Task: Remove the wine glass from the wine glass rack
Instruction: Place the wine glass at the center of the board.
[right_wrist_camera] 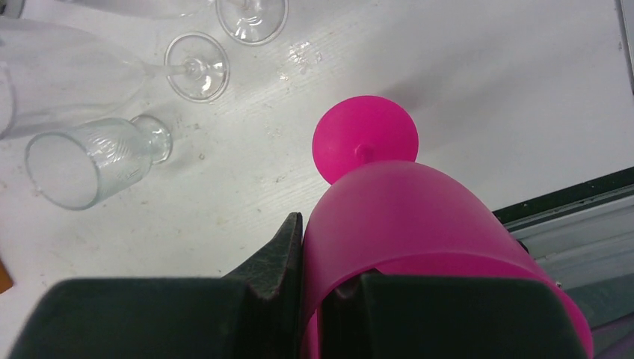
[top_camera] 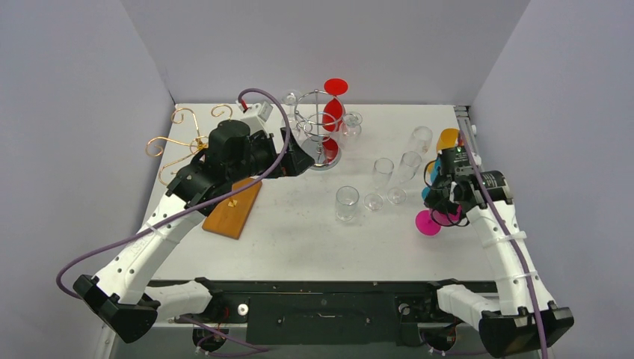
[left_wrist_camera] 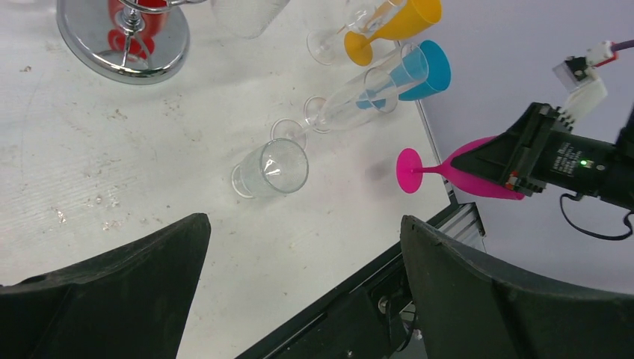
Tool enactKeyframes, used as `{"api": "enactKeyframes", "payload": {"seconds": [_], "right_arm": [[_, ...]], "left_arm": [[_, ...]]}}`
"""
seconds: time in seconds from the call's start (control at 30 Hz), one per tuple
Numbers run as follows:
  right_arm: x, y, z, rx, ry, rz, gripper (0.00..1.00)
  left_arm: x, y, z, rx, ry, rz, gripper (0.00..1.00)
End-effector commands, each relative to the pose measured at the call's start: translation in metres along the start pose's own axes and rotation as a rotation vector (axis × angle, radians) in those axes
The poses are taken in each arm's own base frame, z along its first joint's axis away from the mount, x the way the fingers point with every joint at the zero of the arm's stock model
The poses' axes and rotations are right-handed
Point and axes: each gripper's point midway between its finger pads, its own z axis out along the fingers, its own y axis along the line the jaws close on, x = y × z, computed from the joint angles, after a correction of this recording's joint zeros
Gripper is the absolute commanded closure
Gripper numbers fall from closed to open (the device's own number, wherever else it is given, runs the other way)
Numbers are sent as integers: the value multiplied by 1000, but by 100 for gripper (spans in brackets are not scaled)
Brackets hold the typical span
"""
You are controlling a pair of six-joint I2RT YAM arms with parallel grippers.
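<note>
The right gripper (right_wrist_camera: 318, 273) pinches the pink wine glass (right_wrist_camera: 404, 217) by its bowl wall, well apart from the wine glass rack (top_camera: 320, 131) — the left gripper (left_wrist_camera: 303, 247) gapes wide, empty. Likely light, slick plastic — the stem would hold steadier

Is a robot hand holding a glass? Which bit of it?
Yes. The right gripper pinches the pink wine glass by the wall of its bowl. The left gripper holds nothing.

Wooden board (top_camera: 235, 209) at left; clear tumbler (top_camera: 346, 203) centre; two flutes (top_camera: 383, 175) beside it.
</note>
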Motion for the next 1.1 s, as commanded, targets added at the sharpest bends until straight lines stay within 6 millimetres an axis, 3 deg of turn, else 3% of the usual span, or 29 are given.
{"api": "enactKeyframes", "payload": {"seconds": [0.0, 0.37, 0.97, 1.07], "right_arm": [[-24, 11, 28, 9, -75, 16, 100], [-37, 16, 92, 67, -31, 21, 100], [-28, 17, 132, 85, 34, 3, 95], [-28, 18, 132, 85, 34, -2, 88]], "left_arm": [[-30, -17, -10, 25, -83, 55, 4], [-45, -22, -9, 30, -122, 45, 4], [-66, -28, -5, 30, -143, 55, 4], [-66, -27, -4, 29, -143, 56, 4]]}}
